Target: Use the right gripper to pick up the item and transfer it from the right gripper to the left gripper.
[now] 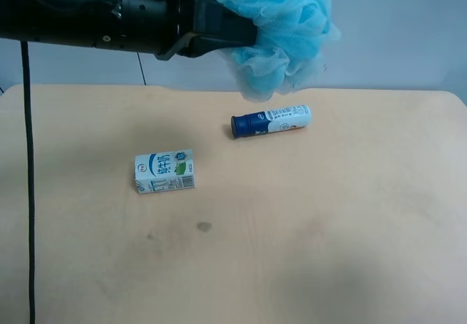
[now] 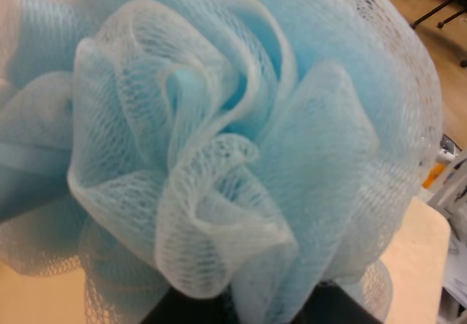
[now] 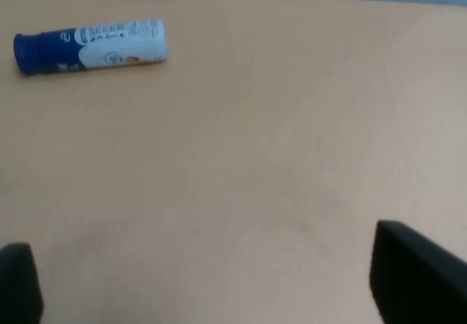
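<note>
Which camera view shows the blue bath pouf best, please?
The exterior high view: the bath pouf hangs above the table in the left gripper, though its top is cropped. The left wrist view shows only close-up ruffles; the right wrist view shows none of it.

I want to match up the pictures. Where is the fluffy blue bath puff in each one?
High camera: the bath puff is at the top, right of the middle, gripped by the left pincer above the table.
Right wrist camera: not in it.
Left wrist camera: the bath puff fills nearly the whole picture.
Shared landmark: the blue-and-white tube lies on the table in the high and right wrist pictures.
</note>
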You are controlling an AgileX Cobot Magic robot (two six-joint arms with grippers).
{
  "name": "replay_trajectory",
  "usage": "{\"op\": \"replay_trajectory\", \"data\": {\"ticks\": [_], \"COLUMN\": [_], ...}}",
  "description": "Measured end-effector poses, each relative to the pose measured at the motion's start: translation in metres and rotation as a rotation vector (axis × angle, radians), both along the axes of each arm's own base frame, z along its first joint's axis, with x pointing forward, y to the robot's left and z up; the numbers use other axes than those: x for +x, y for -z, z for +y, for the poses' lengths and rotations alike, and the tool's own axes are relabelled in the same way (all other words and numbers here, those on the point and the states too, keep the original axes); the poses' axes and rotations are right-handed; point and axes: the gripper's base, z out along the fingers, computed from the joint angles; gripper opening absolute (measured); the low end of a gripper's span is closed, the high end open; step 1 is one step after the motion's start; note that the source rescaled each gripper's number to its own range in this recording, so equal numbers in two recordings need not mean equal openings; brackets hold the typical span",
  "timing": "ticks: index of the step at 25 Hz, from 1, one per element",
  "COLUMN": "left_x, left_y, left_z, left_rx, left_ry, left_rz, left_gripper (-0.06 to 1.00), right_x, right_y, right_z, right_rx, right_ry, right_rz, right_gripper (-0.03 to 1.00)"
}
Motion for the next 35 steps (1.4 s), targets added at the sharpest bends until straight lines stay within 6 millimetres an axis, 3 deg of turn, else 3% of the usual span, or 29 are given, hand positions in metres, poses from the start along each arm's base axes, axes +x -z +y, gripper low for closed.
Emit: {"op": "replay_trajectory", "data": {"ticks": [6,12,17,23,29,35], "left_x": [-0.015,-0.02,-0.006,0.025,0.052,0.081], "left_y": [-0.028,-0.038,-0.036,-0.035,-0.016,0.032], "left_z": [0.019,0.033,0.051,0.112,0.171,0.205], "left_rx": [0.021,0.099,0.193,0.248,0.302,0.37], "left_ry": [-0.064,-0.139,-0.25,-0.494,-0.699,-0.758], "left_rz": [-0.091,-0.158,-0.218,-0.203,-0.107,0.075], "left_gripper": [0.0,0.0,0.0,0.0,0.0,0.0], "right_x": [0.0,0.0,0.0,0.0,0.0,0.0], "right_y": [0.0,0.0,0.0,0.0,0.0,0.0], "right_z": [0.0,0.0,0.0,0.0,0.0,0.0], "right_rx": [0.0,-0.001,-0.001,-0.001,-0.001,-0.001], "right_ry": [0.0,0.001,0.001,0.001,0.001,0.001], "right_rz": [0.0,0.0,0.0,0.0,0.0,0.0], "right_gripper": [0.86,0.86,0.86,0.86,0.86,0.86]}}
